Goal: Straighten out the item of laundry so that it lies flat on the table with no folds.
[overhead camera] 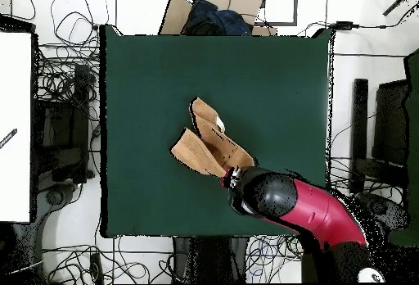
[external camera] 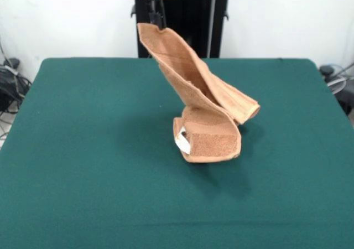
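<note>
Small orange-tan terry towel (external camera: 202,102) hoisted by one corner, that top corner pinched high up under the black gripper (external camera: 157,21) of the red and black arm (overhead camera: 307,204). Gripper fingers closed on that upper corner, as far as the front view shows, with cloth hanging straight off the tips. From there, draped down in a long slanting strip toward the middle of the large dark green cloth-covered table (external camera: 83,149), twisted and doubled over along the way. Lower end resting on the tabletop in a curled, folded heap, with one flap jutting out to the side above the heap and clear of the surface. Woven border band visible running along the raised strip, another across the bundled bottom part. Small white label (external camera: 182,141) poking out at the edge of the heap on the table. In the overhead view, seen as a crumpled, forked shape (overhead camera: 204,142) near the table's centre, one end running under the rounded black wrist of the arm, which reaches in from the bottom side of the table. Well away from every table edge, with bare green cloth all round. Far from flat: several folds, most of the cloth lifted off the surface. Tangled cables (overhead camera: 57,93) and a cardboard box (overhead camera: 217,7) on the floor beyond the table.
</note>
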{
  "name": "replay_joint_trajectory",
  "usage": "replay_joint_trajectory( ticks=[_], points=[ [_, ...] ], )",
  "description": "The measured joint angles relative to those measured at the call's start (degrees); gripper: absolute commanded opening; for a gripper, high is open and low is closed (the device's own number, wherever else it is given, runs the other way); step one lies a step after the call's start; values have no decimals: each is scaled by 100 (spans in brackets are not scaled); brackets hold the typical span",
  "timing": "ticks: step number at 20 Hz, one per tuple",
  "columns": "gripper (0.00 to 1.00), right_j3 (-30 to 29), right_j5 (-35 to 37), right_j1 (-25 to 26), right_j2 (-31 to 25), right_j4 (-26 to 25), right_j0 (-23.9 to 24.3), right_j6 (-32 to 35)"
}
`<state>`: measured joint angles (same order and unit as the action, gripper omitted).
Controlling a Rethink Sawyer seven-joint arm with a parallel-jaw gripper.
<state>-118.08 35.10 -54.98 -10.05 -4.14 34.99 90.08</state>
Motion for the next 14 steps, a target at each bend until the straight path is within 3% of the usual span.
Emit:
replay_joint_trajectory(
  ticks=[14],
  points=[
    [0, -212, -124, 235, -188, -400, 656, 0]
  ],
)
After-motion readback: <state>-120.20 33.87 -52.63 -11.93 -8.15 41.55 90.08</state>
